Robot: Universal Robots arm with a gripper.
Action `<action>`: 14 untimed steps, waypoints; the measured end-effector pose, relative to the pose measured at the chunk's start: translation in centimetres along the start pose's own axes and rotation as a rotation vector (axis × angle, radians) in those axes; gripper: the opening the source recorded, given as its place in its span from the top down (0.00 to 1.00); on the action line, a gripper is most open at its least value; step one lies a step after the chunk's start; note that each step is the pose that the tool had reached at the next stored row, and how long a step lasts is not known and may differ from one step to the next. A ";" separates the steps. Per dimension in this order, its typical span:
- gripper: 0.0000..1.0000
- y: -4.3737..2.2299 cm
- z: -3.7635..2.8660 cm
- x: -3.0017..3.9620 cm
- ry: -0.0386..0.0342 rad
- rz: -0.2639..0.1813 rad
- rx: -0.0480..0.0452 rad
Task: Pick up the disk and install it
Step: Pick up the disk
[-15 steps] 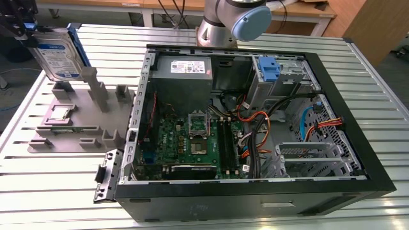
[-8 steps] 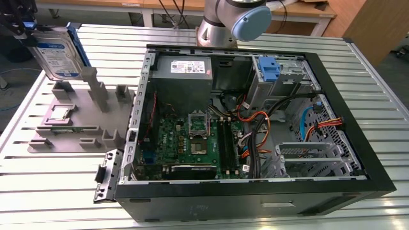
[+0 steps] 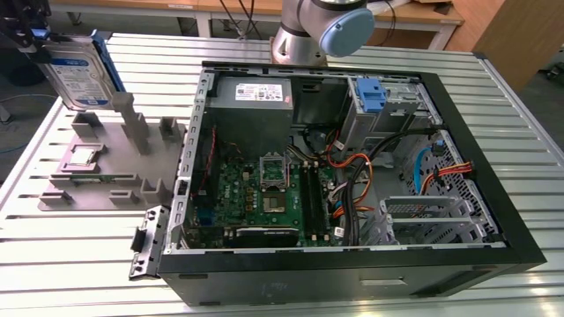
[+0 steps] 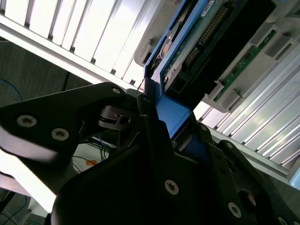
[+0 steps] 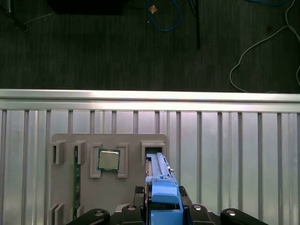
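Gripper (image 3: 39,41) clamping its fingers on the disk (image 3: 81,74) — holding it upright over the grey holder's (image 3: 97,168) corner slot, CPU chip (image 3: 82,156) sitting in that holder.

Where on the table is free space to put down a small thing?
Bare table lies between the grey holder and the near edge, plus a narrow strip on the exterior view's right of the computer case. Crowded: inside the case, and the holder, where the hand grips the disk.
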State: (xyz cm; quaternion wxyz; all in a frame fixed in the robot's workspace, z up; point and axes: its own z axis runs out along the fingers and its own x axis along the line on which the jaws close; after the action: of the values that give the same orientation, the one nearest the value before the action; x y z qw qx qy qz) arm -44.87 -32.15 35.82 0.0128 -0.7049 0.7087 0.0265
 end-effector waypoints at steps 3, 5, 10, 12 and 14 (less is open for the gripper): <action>0.63 0.00 -0.05 0.00 0.0000 0.000 -0.0001; 0.63 0.00 -0.12 0.00 0.0001 0.000 -0.0002; 0.63 0.00 -0.34 -0.02 0.0000 0.000 0.0000; 0.63 0.01 -0.44 -0.02 0.0000 0.000 0.0000; 0.63 0.01 -0.48 -0.03 -0.0001 0.000 0.0002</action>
State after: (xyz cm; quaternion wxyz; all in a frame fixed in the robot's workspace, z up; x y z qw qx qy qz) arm -44.87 -32.15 36.30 0.0128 -0.7048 0.7088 0.0265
